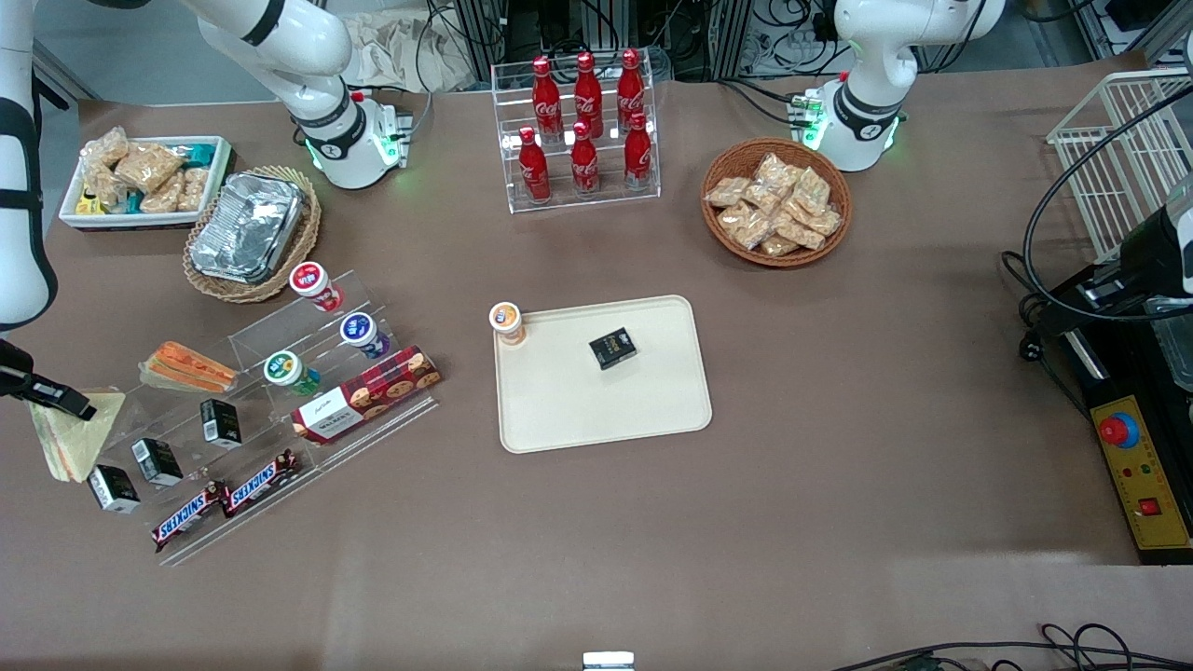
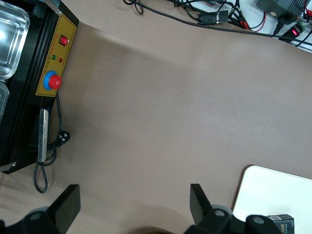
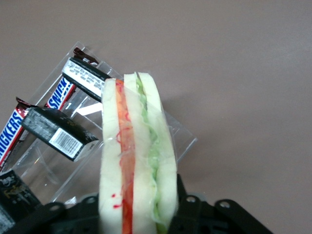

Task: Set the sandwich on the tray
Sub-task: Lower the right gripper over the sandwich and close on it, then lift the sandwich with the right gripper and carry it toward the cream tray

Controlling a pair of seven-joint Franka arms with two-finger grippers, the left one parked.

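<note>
The sandwich [image 1: 76, 443] is a clear-wrapped wedge with pale bread faces, at the working arm's end of the table, beside the acrylic display stand [image 1: 280, 410]. My gripper [image 1: 58, 399] is closing on it. In the right wrist view the sandwich [image 3: 136, 141] stands between the fingers of the gripper [image 3: 139, 207], its cut edge showing red, orange and green filling. The tray [image 1: 652, 410], cream-beige with a low rim, lies at the table's middle, well away from the gripper. A small black box [image 1: 612, 349] lies on it, and an orange-lidded cup [image 1: 506, 321] stands at its corner.
The stand holds Snickers bars [image 1: 224, 499], black boxes [image 1: 154, 459], lidded cups [image 1: 291, 370], a biscuit box [image 1: 365, 393] and a smaller orange-striped wedge [image 1: 189, 366]. Farther from the camera are a foil container [image 1: 247, 226], a white snack box [image 1: 144, 180], a cola rack [image 1: 582, 130] and a snack basket [image 1: 775, 202].
</note>
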